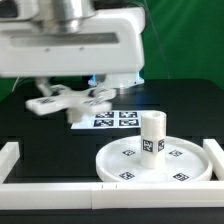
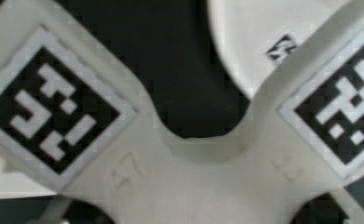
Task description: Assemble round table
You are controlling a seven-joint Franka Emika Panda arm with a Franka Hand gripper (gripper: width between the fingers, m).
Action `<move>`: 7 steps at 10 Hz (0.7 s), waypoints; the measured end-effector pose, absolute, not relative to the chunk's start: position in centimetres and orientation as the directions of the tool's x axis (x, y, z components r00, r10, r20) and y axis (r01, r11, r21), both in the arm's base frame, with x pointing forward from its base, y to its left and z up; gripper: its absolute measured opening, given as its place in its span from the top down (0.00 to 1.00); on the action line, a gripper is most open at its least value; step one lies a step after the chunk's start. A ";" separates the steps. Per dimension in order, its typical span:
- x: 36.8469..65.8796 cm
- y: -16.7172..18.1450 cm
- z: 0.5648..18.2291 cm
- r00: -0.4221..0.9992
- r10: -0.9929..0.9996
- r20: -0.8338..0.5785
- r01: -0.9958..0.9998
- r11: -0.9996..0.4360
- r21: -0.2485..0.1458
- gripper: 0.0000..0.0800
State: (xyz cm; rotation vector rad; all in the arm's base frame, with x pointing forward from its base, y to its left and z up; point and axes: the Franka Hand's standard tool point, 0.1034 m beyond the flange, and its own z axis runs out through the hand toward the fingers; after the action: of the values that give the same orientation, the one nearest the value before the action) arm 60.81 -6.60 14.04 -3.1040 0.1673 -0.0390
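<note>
Holding the forked foot (image 1: 62,101) under the gripper (image 1: 88,90), I judge I'm at the step of bringing this piece over to the leg (image 1: 151,135). The jaws stand roughly halfway apart and look clamped on the foot's middle. The fingers show only partly in both views, so I take the grip as likely rather than certain.

In the wrist view the foot (image 2: 179,150) fills the picture: two white arms spread in a V, each with a black-and-white square tag on its flat face. It hangs by the marker board (image 1: 112,120), toward the exterior view's left and well apart from the leg.

The leg stands upright on the hub of the round disc (image 1: 125,160). The disc lies flat on the black table (image 1: 40,140) toward the exterior view's right, just behind the front rail (image 1: 50,190).

Next I'd need to travel across, centre the foot over the leg's top, keep it level and lower it straight. A tilted approach could knock the leg.
</note>
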 end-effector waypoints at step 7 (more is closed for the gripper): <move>57.9 -0.9 14.6 0.974 -0.218 0.059 -0.215 -0.975 -0.052 0.44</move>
State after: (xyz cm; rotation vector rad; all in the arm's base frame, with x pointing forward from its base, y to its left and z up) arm 57.92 -0.85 14.64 -3.0763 0.3382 -0.1000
